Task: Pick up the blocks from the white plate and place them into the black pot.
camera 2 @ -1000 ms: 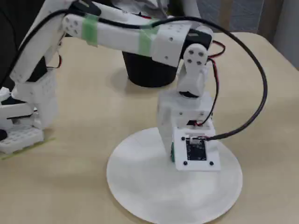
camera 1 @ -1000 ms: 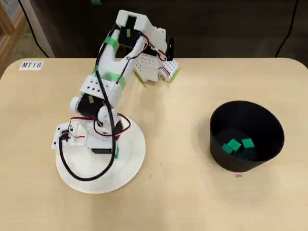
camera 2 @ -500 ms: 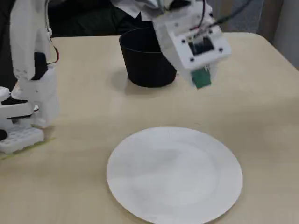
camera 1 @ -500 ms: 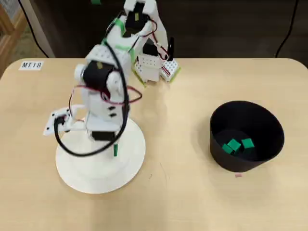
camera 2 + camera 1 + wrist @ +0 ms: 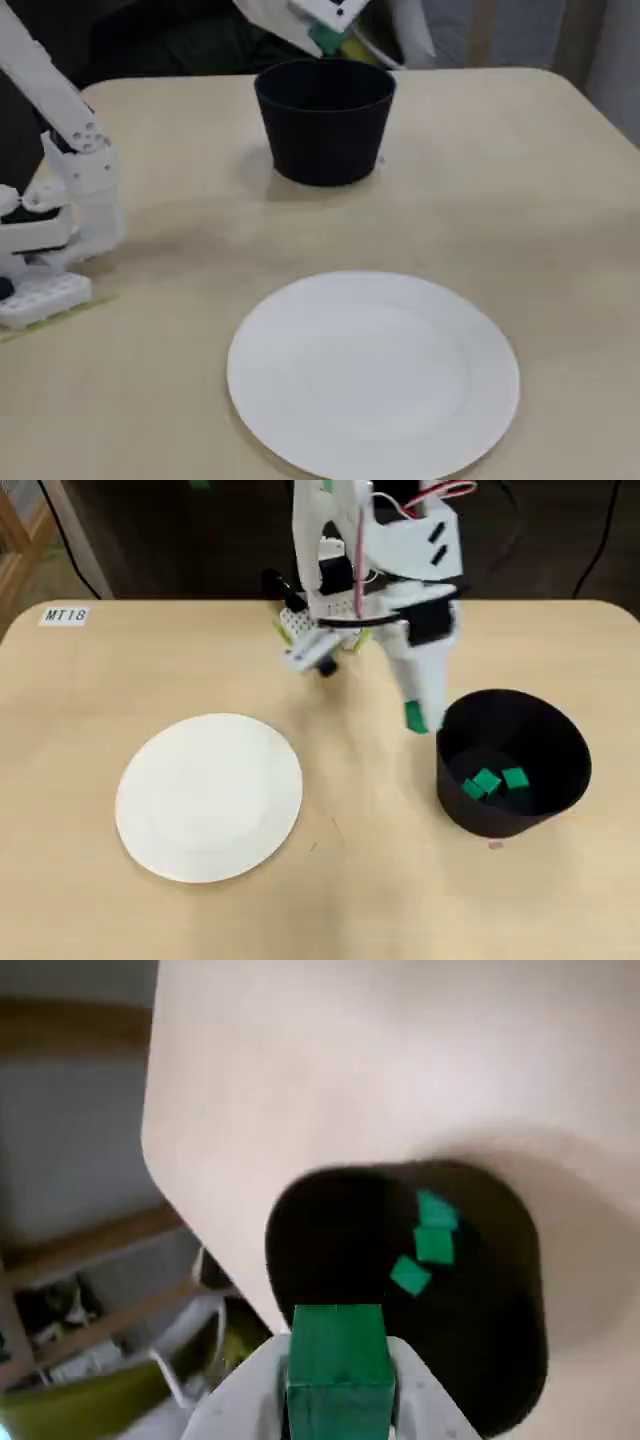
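End effector (image 5: 338,1400) clenched on the last green block (image 5: 338,1358), poised at near rim of black pot (image 5: 513,762); three blocks (image 5: 487,781) already inside, white plate (image 5: 209,796) bare. Risk: release too early, block clips rim, bounces onto counter (image 5: 350,880).

Your surface is a light wood table (image 5: 330,900) with rounded corners, and on it you've got the white plate (image 5: 209,796) toward the left of the overhead view and the black pot (image 5: 512,762) well apart to the right. At the far edge sits the robot base (image 5: 325,625), in the fixed view at the left edge (image 5: 45,290). A small white label (image 5: 66,615) reading "MT18" lies flat near the far-left corner, and a tiny pink speck (image 5: 495,844) lies just in front of the pot.
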`<act>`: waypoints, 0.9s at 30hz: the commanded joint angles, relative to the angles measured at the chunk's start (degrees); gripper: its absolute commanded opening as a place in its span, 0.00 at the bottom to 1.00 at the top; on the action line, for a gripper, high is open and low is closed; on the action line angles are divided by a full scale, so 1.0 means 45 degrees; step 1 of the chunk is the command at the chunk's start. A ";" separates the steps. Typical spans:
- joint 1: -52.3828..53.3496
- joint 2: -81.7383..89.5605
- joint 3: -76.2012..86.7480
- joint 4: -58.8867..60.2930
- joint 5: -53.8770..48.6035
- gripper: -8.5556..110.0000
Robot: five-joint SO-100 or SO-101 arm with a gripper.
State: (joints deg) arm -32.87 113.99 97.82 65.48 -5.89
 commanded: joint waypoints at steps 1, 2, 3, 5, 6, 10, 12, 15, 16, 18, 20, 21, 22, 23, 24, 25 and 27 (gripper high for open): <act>-0.1230 -0.0352 0.0020 -0.0898 0.0117 0.05; -0.1484 -0.0566 0.0039 -0.1172 0.0117 0.05; -0.1660 -0.0781 0.0039 -0.1445 0.0137 0.05; -0.1914 -0.1230 0.0039 -0.1934 0.0156 0.05; -0.1992 -0.1465 0.0059 -0.2148 0.0156 0.05; -0.2031 -0.2109 0.0352 -0.3340 0.0137 0.05; -0.1953 -0.2246 0.0605 -0.3828 0.0156 0.05; -0.1777 -0.2383 0.1035 -0.4355 0.0117 0.05; -0.1680 -0.2383 0.1270 -0.4629 0.0117 0.05; -0.1523 -0.2305 0.1719 -0.5078 0.0156 0.05; -0.1387 -0.2363 0.1797 -0.5117 0.0078 0.05; -0.1348 -0.2402 0.1797 -0.5117 0.0059 0.05; -0.1289 -0.2441 0.1797 -0.5137 0.0039 0.05; -0.1230 -0.2480 0.1797 -0.5156 0.0039 0.05; -0.1191 -0.2520 0.1797 -0.5176 0.0039 0.05; -0.1152 -0.2539 0.1797 -0.5195 0.0059 0.05; -0.1094 -0.2559 0.1797 -0.5215 0.0117 0.05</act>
State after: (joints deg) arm -38.50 102.13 106.17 42.80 -5.62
